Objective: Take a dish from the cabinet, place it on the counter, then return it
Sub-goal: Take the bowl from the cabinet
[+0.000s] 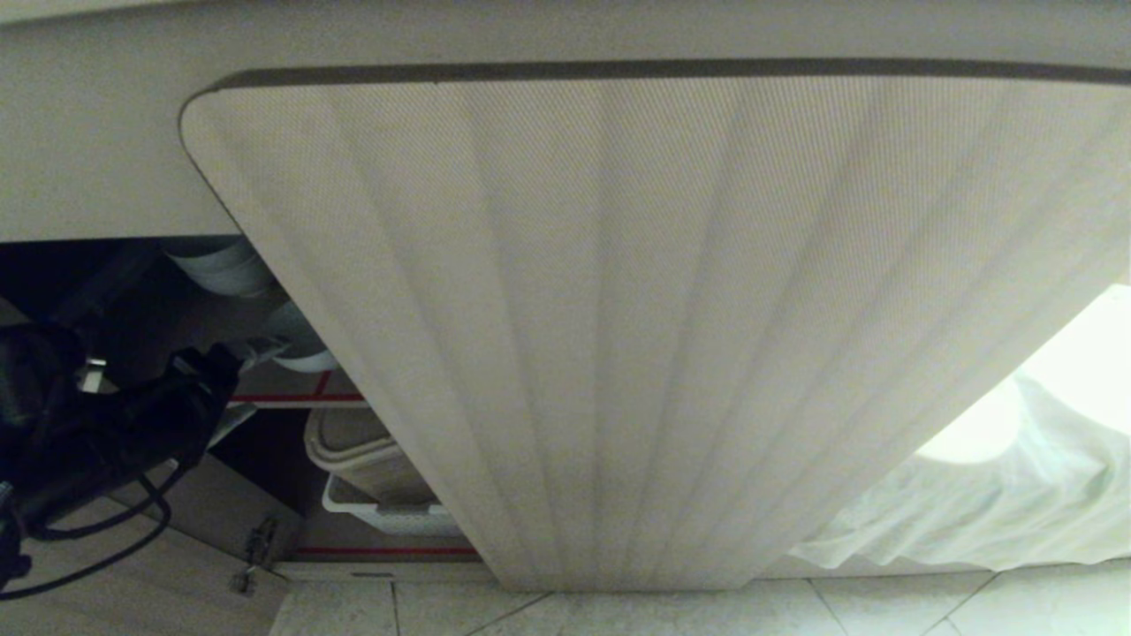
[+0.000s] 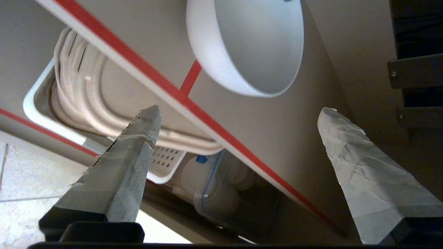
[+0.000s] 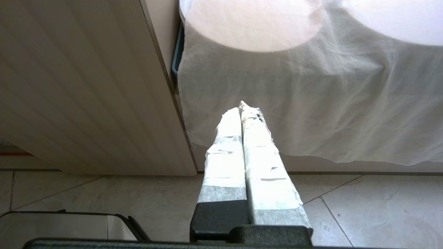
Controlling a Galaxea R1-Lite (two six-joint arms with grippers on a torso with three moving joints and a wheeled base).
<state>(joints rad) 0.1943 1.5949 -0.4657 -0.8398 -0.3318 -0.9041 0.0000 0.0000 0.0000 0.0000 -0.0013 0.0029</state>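
Observation:
The dish (image 2: pixel 249 45), a plain white bowl, stands on the cabinet's upper shelf (image 2: pixel 277 121), just behind the shelf's red-taped edge. My left gripper (image 2: pixel 239 110) is open, its taped fingers (image 2: pixel 138 145) spread wide in front of the bowl and apart from it, with nothing between them. In the head view the left arm (image 1: pixel 115 433) reaches into the cabinet beside the open fluted door (image 1: pixel 618 309). My right gripper (image 3: pixel 242 105) is shut and empty, parked low over the floor facing a white cloth. The counter's top is out of view.
On the lower shelf sit a white perforated basket (image 2: pixel 41 103) holding stacked beige ware and a clear lidded container (image 2: pixel 207 197). White pots (image 1: pixel 221 265) stand deeper on the upper shelf. A white cloth (image 1: pixel 972 503) hangs to the door's right. A bin (image 3: pixel 69 224) stands on the tiled floor.

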